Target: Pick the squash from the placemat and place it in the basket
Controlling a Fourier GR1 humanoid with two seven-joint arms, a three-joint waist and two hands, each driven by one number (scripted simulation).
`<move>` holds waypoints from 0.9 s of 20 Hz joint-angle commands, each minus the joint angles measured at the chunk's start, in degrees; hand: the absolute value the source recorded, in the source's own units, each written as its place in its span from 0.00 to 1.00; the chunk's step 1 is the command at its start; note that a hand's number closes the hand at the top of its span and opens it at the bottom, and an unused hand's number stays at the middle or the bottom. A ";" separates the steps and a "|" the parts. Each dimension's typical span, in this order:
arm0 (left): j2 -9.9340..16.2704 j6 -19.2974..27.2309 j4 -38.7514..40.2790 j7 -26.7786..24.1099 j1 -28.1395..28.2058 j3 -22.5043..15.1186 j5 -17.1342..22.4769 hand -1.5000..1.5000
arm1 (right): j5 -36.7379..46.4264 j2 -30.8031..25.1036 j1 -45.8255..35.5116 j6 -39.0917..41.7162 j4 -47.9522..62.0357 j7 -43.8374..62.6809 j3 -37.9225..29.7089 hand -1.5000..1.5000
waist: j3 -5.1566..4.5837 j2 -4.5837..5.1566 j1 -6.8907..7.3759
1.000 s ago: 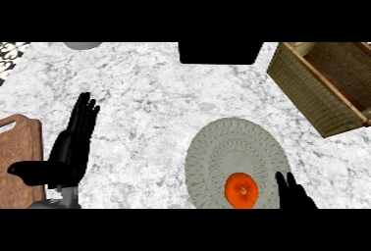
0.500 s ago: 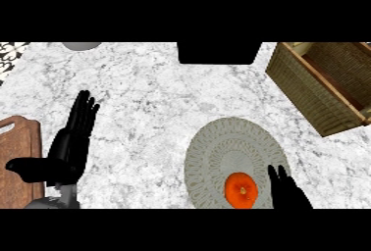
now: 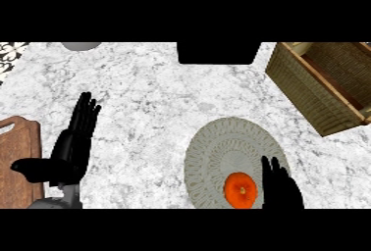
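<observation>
An orange round squash (image 3: 240, 190) lies on the near part of a round grey woven placemat (image 3: 230, 147). My right hand (image 3: 281, 186) rises from the lower edge just right of the squash, fingers straight and open, close beside it but not curled round it. The wicker basket (image 3: 325, 83) stands at the far right of the marble counter, well beyond the placemat. At the left my left hand (image 3: 71, 147) rests open, fingers pointing away and thumb out to the left, holding nothing.
A wooden cutting board (image 3: 16, 159) lies at the left edge beside my left hand. A black box-like object (image 3: 217, 52) sits at the back centre, and a grey round item (image 3: 81, 45) shows at the back left.
My right hand has come further up from the lower edge, its fingers now alongside the squash. The left hand and squash have stayed put.
</observation>
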 commanded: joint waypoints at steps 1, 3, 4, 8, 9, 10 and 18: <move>-1.12 1.50 -1.97 0.67 0.67 -0.98 -1.62 0.50 | 0.24 1.66 -3.43 -2.13 7.02 10.01 -0.39 0.00 | 0.05 -0.14 0.04; 0.56 -1.12 -2.32 -0.39 2.51 0.10 -0.38 0.50 | -0.60 1.69 -4.00 -1.21 5.42 12.12 -0.05 0.00 | 0.04 -0.21 0.02; -0.40 0.45 -2.86 1.53 1.86 0.23 -0.52 0.50 | -1.90 1.69 -5.14 -0.69 6.70 10.31 -2.72 0.00 | 0.06 -0.17 -0.01; -0.27 -2.38 -0.28 -1.69 2.67 0.83 0.49 0.50 | -4.79 1.71 -8.19 -4.29 13.53 11.26 -3.06 0.00 | 0.04 -0.02 0.19; -0.17 0.09 -0.53 3.38 -2.06 1.55 -0.52 0.50 | -2.22 1.71 -3.61 -5.40 11.33 11.35 0.36 0.00 | 0.07 -0.17 -0.52; -0.71 -0.43 -0.28 -0.83 1.72 0.19 -1.99 0.50 | -4.27 1.71 -6.62 -5.03 13.51 10.41 -3.11 0.00 | 0.06 -0.11 -0.11; -0.75 -1.51 -2.00 1.53 0.87 1.77 -0.90 0.50 | -6.04 1.72 -6.11 -6.73 17.04 7.08 -5.69 0.00 | 0.07 -0.12 -0.21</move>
